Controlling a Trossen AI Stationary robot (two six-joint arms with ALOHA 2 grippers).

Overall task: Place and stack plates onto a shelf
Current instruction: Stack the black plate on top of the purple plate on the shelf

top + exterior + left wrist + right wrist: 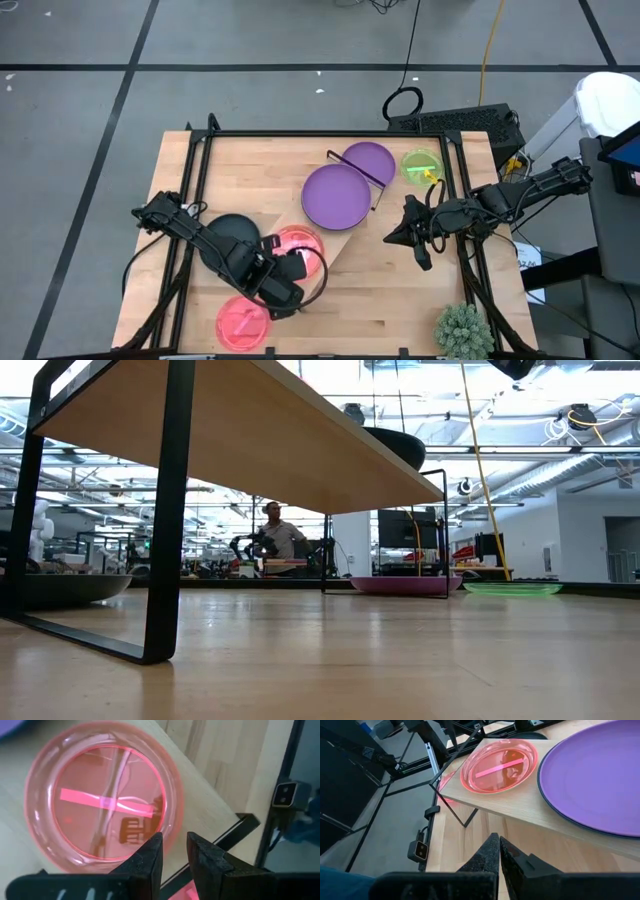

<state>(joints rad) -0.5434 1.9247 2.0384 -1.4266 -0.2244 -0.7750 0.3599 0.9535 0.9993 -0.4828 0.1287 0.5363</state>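
Note:
A translucent pink plate (100,795) (297,245) lies flat on the near-left end of the light-wood shelf (520,805). A large purple plate (338,195) (600,775) rests on the board beside it. My left gripper (175,842) (298,262) is at the pink plate's near rim, its fingers a narrow gap apart. My right gripper (499,840) (392,238) is shut and hovers right of the shelf, pointing at it. A second purple plate (367,160), a lime-green plate (422,165), a dark plate (232,230) and another pink plate (243,322) lie on the table. My left gripper comes at the pink plate's rim (167,827) from the near side, slanting down. One fingertip (154,845) overlaps the rim in the wrist view. I cannot tell whether it touches the plate. The plate lies flat on the board.
The shelf stands slantwise on black metal frame ends (165,510) over the middle of the table. A spiky green plant (463,330) sits at the near right corner. Black rails (195,170) run along the table's sides. A person (275,540) shows far behind the table.

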